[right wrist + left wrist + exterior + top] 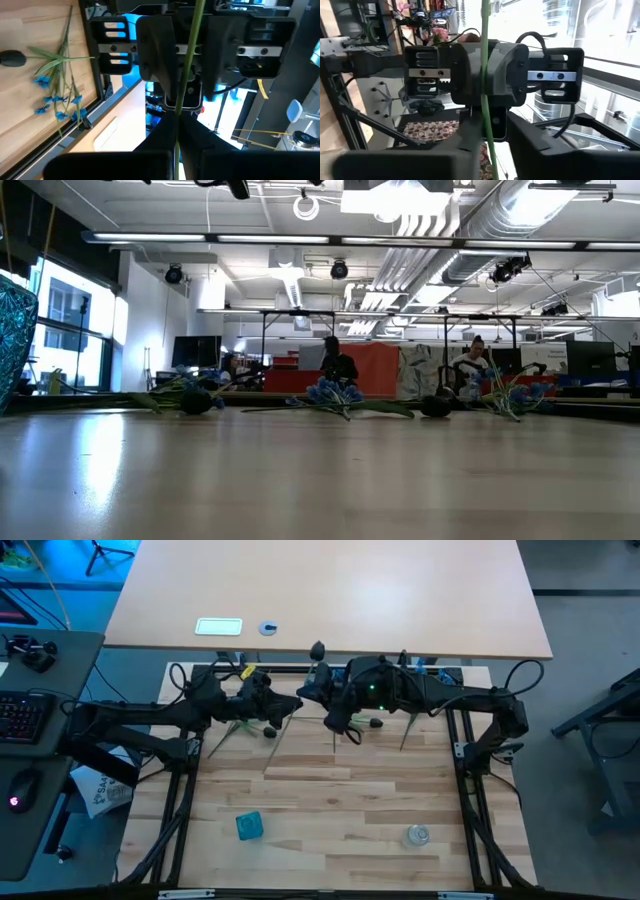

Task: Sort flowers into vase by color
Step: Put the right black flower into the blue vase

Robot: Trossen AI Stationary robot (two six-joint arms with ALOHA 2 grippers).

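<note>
Two grippers meet over the far middle of the bench (330, 810), facing each other: the left gripper (275, 703) from the left, the right gripper (332, 712) from the right. Each wrist view shows one thin green stem (484, 75) running between that arm's own fingers, with the other arm's gripper head-on just behind it. The right fingers look clenched on that stem, the left still slightly open around it, so I judge this to be a hand-over of one flower. Its head is out of sight in both wrist views, but the high view shows that it is a dark bud.

To do this step well, only one gripper should let go, and only once the other's hold is sure. A stem this thin can slip or swivel in a loose pinch. The receiving arm should draw straight back so the stem is not bent between the two.

Colour has to guide the next move, since two vases wait at the near edge: a blue vase (248, 827) on the left and a clear vase (417, 835) on the right. For either one, the stem should hang upright over the mouth before release.

More flowers lie along the far edge, blue sprigs (335, 393) and a dark bud (435, 407) among them, so the arm carrying the flower should lift clear of them.
</note>
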